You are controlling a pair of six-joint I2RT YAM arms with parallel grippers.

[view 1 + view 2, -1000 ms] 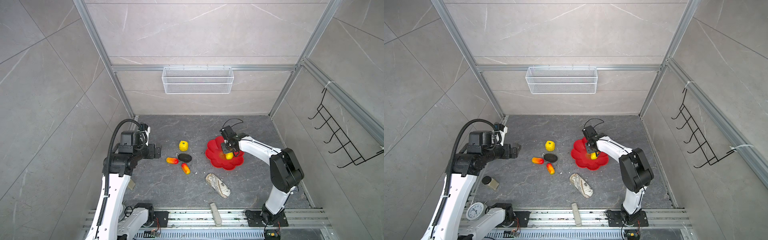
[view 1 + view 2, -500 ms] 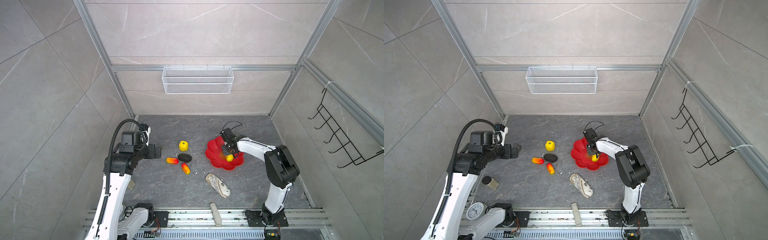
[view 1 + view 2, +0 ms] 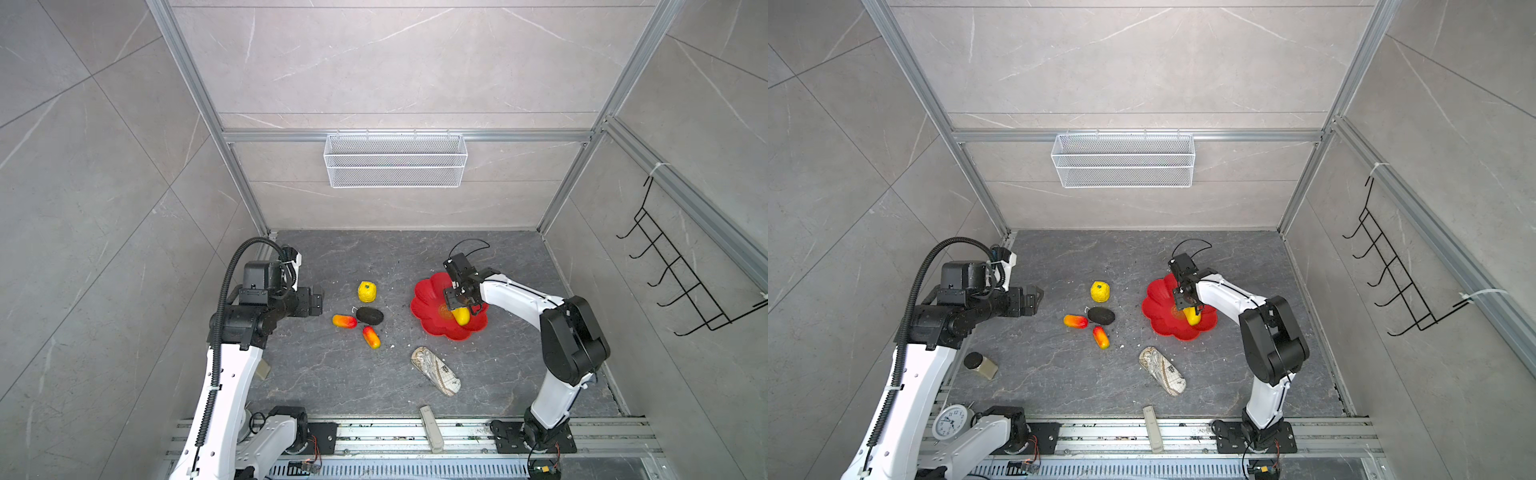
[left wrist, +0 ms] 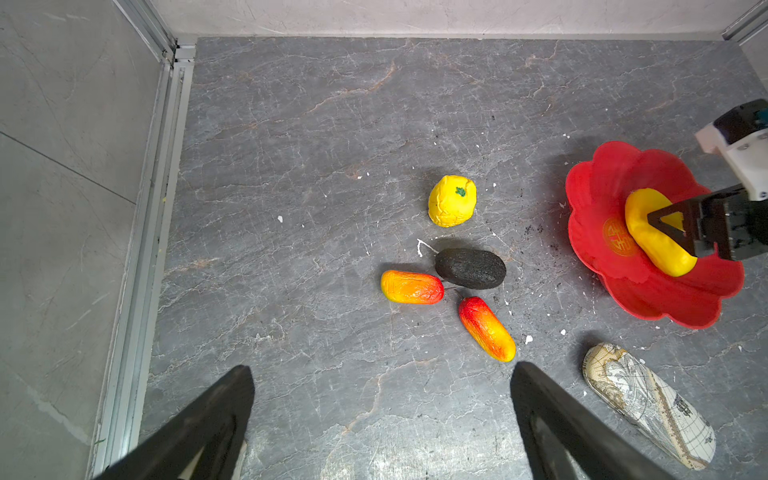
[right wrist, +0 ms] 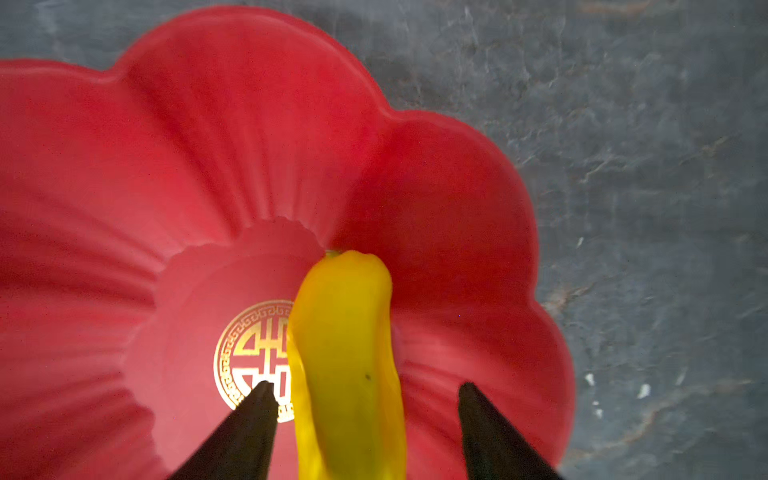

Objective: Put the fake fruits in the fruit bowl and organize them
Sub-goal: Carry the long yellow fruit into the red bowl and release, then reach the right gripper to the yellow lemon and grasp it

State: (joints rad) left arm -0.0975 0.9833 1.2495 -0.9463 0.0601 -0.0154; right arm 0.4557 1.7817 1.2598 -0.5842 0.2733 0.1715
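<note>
The red scalloped fruit bowl (image 3: 424, 296) (image 3: 1156, 309) (image 4: 665, 309) (image 5: 208, 166) sits right of centre on the grey floor. A long smooth yellow fruit (image 3: 461, 316) (image 3: 1192, 317) (image 4: 658, 247) (image 5: 345, 332) lies in it beside the gold emblem. My right gripper (image 3: 457, 305) (image 5: 365, 385) is open astride this fruit, with a gap on each side. On the floor to the left lie a bumpy yellow fruit (image 3: 367, 291) (image 4: 452, 201), a black oval (image 3: 369, 316) (image 4: 470, 269) and two red-yellow ovals (image 3: 344, 321) (image 3: 371, 337). My left gripper (image 3: 318, 299) (image 4: 380, 368) hovers open and empty, left of them.
A beige patterned case (image 3: 435, 371) lies in front of the bowl. A white wire basket (image 3: 395, 160) hangs on the back wall and a black hook rack (image 3: 681, 286) on the right wall. A small jar (image 3: 980, 363) and a clock (image 3: 951, 420) sit near the left arm's base.
My right gripper has opened and let go of the long yellow fruit, which now rests in the bowl. The left arm has not moved.
</note>
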